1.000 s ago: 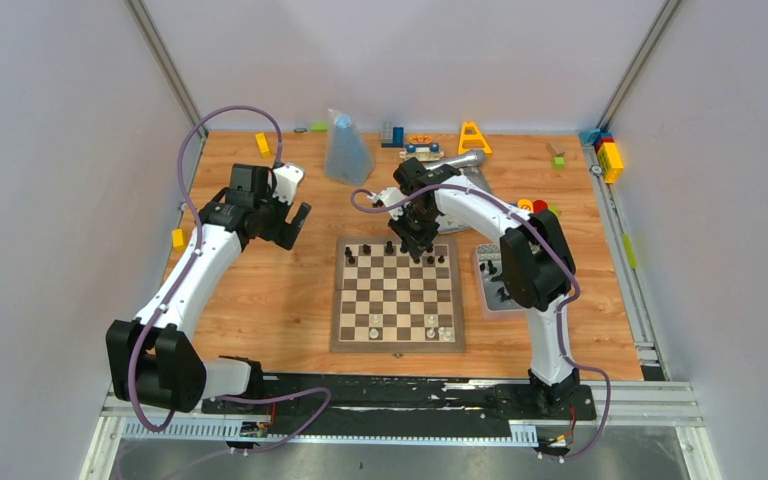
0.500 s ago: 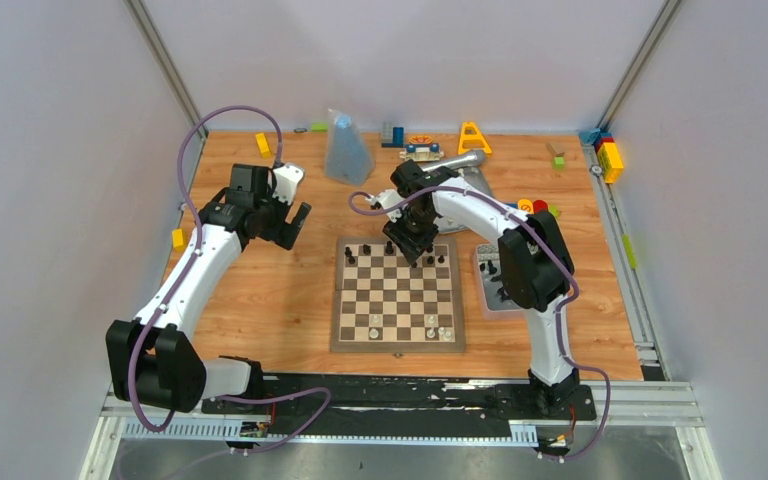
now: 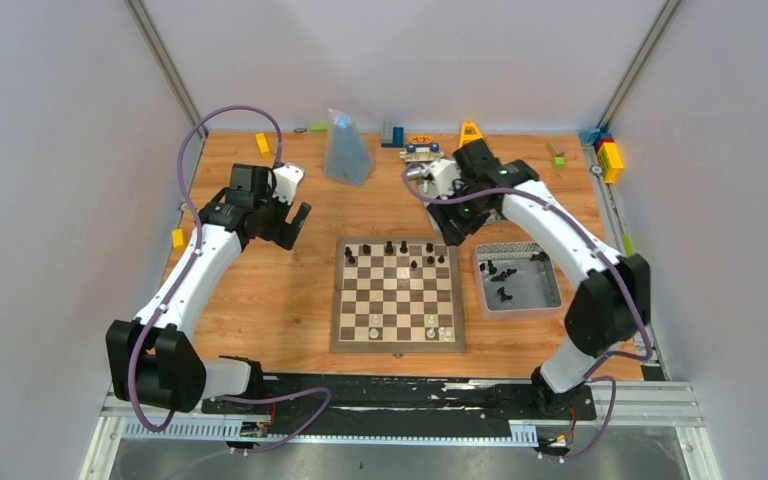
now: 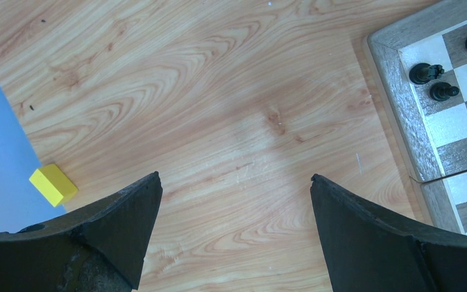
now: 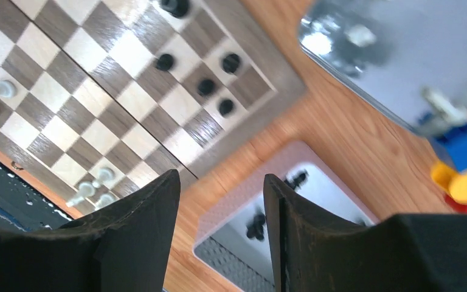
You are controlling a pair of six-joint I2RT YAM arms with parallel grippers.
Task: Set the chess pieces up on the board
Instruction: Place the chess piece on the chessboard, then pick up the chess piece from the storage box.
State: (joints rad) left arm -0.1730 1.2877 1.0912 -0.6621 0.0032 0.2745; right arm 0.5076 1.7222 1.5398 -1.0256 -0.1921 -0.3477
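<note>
The board [image 3: 397, 347] lies mid-table. Several black chess pieces [image 3: 390, 246] stand on its two far rows and several cream-white ones [image 3: 430, 327] on its near rows. My right gripper [image 3: 457, 228] is open and empty, above the table between the board's far right corner and the grey tray [image 3: 550, 300]. The right wrist view shows its open fingers [image 5: 220, 177] over the tray's corner [image 5: 243, 207], the board [image 5: 267, 58] and black pieces [image 5: 206, 87]. My left gripper [image 3: 290, 228] is open and empty left of the board, over bare wood [image 4: 234, 177]; the board corner [image 4: 401, 103] and black pieces [image 4: 424, 72] show at the right.
The tray holds loose black pieces [image 3: 500, 272]. A clear bag [image 3: 345, 150], a yellow frame [image 3: 473, 135] and toy blocks [image 3: 610, 155] line the far and right edges. Yellow blocks sit at the far left [image 3: 262, 143] and the left edge [image 3: 177, 238], one seen in the left wrist view [image 4: 52, 184].
My right arm swung from above the board's far rows to the right and back, and black pieces it covered there now show. The left arm has not moved.
</note>
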